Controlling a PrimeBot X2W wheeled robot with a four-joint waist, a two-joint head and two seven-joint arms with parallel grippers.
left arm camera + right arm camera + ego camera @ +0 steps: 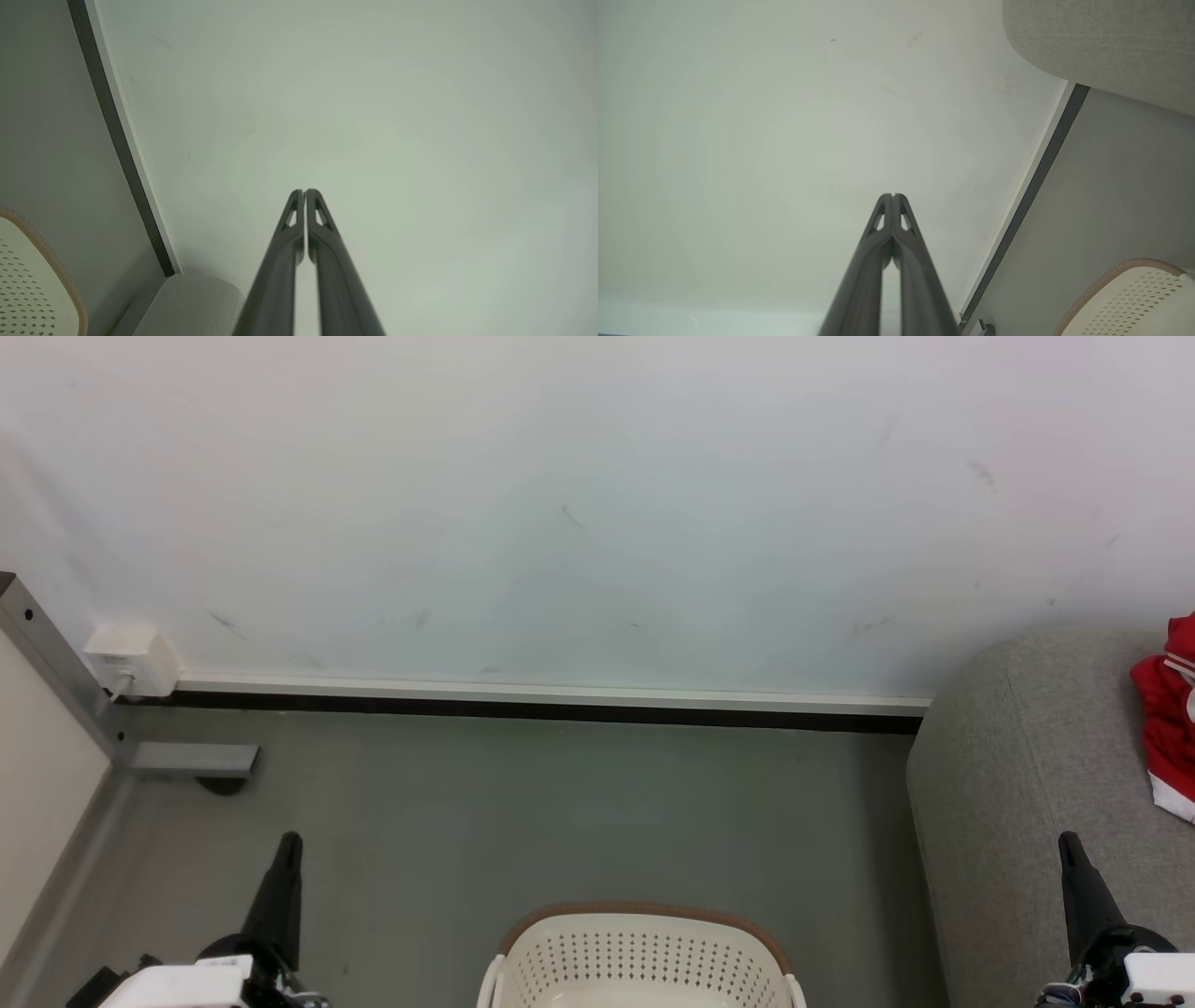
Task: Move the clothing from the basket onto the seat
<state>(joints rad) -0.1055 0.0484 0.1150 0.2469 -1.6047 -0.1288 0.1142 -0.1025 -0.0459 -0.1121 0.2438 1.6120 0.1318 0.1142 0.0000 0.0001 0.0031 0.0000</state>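
Currently we note the left gripper (290, 842) and right gripper (1067, 842) closed, empty, either side of the basket (644, 952); red clothing (1167, 728) lies on the sofa (1027, 784).

The basket (644, 957) is perforated plastic with a ribbed rim; the seat (1018, 756), coarse woven cloth; the clothing (1169, 709), soft fabric; the wall (560, 476), smooth, matt, scuffed

Scuffed white wall (597, 504), white-and-black baseboard (560, 702), grey floor (560, 803); white wall box (131, 659) by metal frame (56, 663), far left.
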